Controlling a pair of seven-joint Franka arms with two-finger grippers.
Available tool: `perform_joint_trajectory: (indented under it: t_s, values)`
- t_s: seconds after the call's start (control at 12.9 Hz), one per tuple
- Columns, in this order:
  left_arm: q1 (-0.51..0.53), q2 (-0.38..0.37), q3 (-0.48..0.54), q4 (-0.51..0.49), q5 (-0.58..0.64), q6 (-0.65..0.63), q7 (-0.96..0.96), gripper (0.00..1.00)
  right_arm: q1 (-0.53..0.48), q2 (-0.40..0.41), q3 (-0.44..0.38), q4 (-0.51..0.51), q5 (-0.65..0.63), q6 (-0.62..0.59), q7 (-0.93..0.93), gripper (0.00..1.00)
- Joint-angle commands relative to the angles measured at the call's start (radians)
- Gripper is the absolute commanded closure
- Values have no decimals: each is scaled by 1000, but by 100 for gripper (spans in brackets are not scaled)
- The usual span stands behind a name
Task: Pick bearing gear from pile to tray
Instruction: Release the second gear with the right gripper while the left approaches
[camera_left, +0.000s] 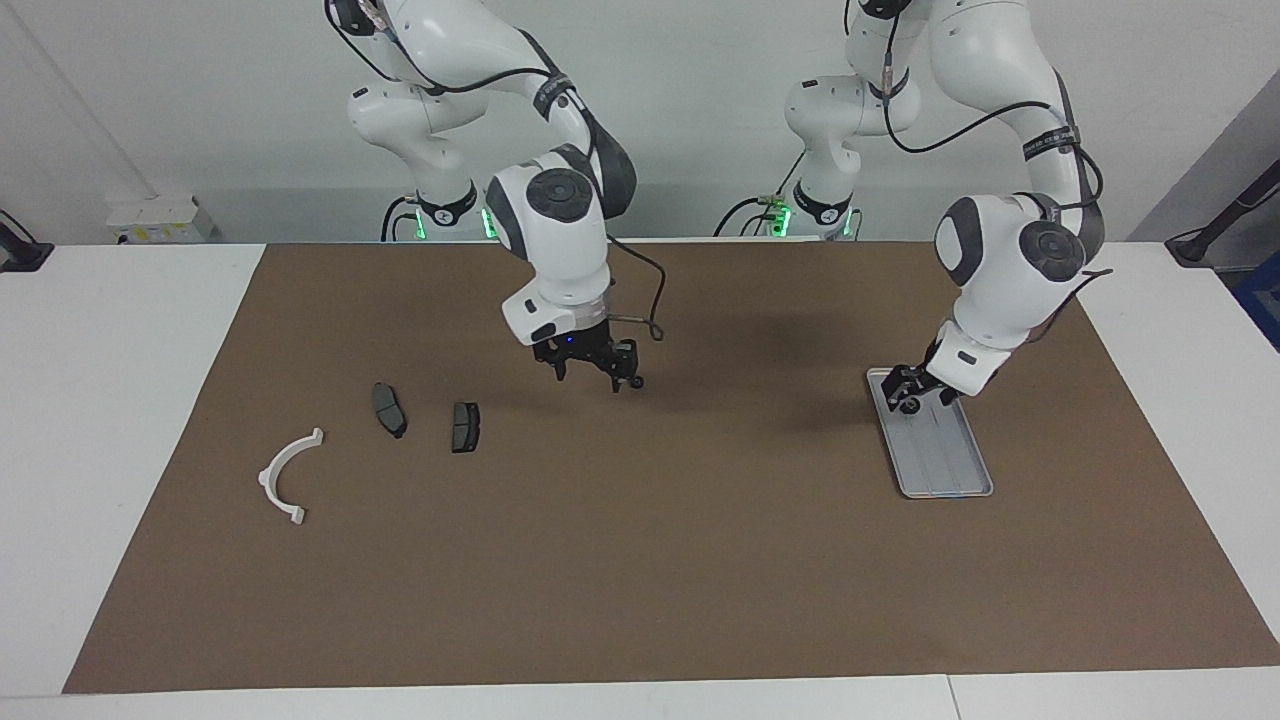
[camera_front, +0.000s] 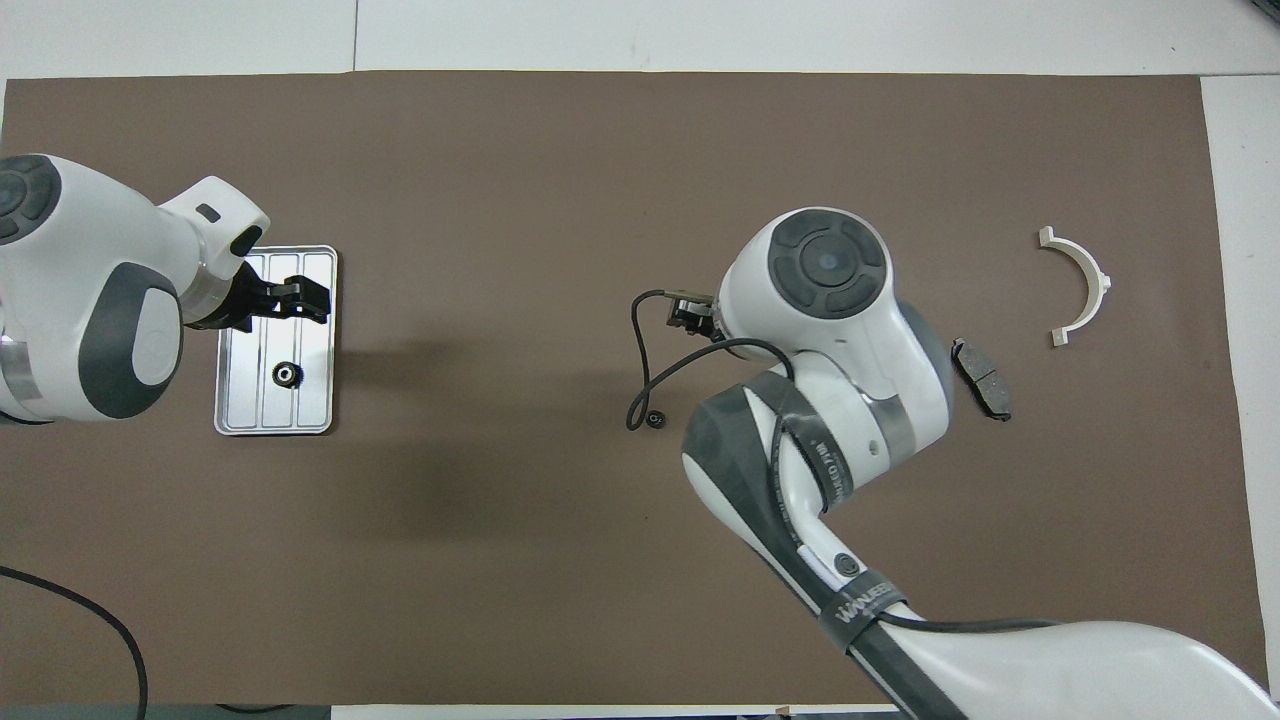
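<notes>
Brown mat (camera_left: 640, 560) covers the white table (camera_left: 110, 400); both hands, left (camera_front: 300, 297) and right (camera_left: 588, 366), released.

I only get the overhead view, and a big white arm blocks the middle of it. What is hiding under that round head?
Observer: The right gripper. It hangs over the bare brown mat, jaws open, holding nothing.
Operator: I count one dark grey pad near the white arc. Is that the only one?
Observer: No. A second pad lies beside it, toward the left arm's end of the table; the right arm covers it in your view.
</notes>
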Motion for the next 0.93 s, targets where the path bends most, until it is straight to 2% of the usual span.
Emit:
perform_joint_trajectory:
  t_s: [0.0, 0.23, 0.39, 0.46, 0.62, 0.85]
  values:
    - [-110, 14, 11, 25, -13, -8, -180, 0, -125, -37, 11, 20, 21, -47, -247, 6]
    - [-274, 16, 11, 27, -44, 47, -473, 0, -291, -93, 8, 20, 20, -96, -609, 5]
    - [-371, 37, 12, 51, -59, 58, -627, 0, -362, -155, 5, 21, 20, -160, -749, 5]
    - [-429, 53, 14, 67, -59, 59, -704, 0, -380, -188, 2, 24, 15, -203, -776, 4]
    - [-546, 144, 17, 141, -53, 59, -877, 0, -396, -268, 2, 30, 14, -301, -784, 4]
    - [-666, 211, 18, 159, -48, 100, -997, 0, -397, -345, 0, 28, 17, -395, -776, 4]
